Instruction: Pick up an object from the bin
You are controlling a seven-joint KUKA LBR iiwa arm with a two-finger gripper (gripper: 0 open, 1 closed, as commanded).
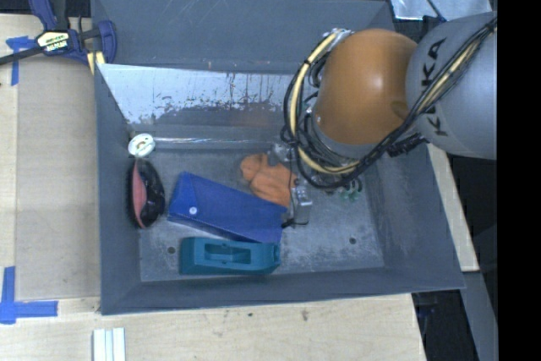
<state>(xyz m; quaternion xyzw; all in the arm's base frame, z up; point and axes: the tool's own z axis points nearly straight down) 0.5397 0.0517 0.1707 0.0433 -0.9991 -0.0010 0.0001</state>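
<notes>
My gripper (297,200) is low in the middle of the bin, mostly hidden under the arm's wrist. Its tip sits at the right end of a flat blue pouch (221,210) that lies slanted across the floor. Just left of the gripper, touching or nearly touching it, lies an orange lumpy soft thing (265,176). A teal block-shaped tool (228,256) lies in front of the pouch near the front wall. Whether anything is in the gripper is hidden.
A black and red oval thing (145,192) and a small white round cap (141,145) lie by the left wall. A small green thing (348,194) peeks out under the wrist on the right. The arm covers the bin's right rear.
</notes>
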